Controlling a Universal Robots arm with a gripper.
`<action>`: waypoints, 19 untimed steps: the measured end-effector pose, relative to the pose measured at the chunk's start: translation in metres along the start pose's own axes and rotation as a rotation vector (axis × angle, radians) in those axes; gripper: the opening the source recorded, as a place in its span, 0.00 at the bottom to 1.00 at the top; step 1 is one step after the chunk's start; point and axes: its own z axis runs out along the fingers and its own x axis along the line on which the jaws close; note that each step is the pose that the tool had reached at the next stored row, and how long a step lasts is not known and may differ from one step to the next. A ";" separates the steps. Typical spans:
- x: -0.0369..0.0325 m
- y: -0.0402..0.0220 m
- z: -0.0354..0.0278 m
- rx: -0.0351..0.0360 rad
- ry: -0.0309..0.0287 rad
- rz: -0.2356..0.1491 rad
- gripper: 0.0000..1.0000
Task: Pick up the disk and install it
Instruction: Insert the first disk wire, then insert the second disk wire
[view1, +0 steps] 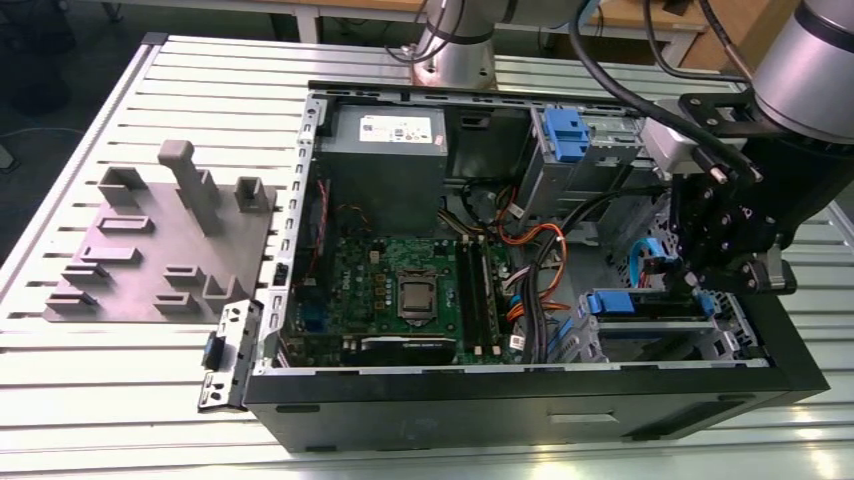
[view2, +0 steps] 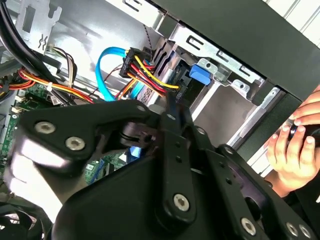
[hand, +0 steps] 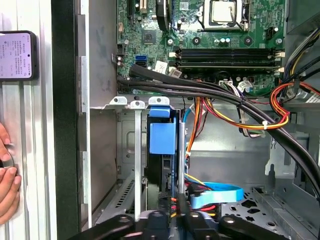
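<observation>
On the exterior view's left, a grey fixture plate (view1: 154, 245) with raised blocks lies on the slatted table (view1: 80, 400), just beside the open computer case (view1: 534, 400). Inside the case, the green motherboard (view1: 400, 290) sits below the grey power supply (view1: 387, 135). Further right, orange, yellow and black cables (view1: 527, 250) run down between the motherboard and the drive bays. The disk (view1: 641, 303) stands on edge in the lower drive cage (view1: 727, 345), its blue carrier frame facing up out of the case. The gripper (view1: 697, 280) hangs right above the disk, close enough that contact cannot be judged, and whether it is spread or closed cannot be told. In the first wrist view, 1 person's hands rest outside the case wall.
</observation>
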 end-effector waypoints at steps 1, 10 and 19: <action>0.0000 0.0000 0.0000 0.0000 0.0000 0.000 0.16; 0.0000 0.0000 -0.0001 0.0000 -0.0009 0.000 0.11; 0.0000 0.0000 -0.0001 0.0000 -0.0011 0.000 0.11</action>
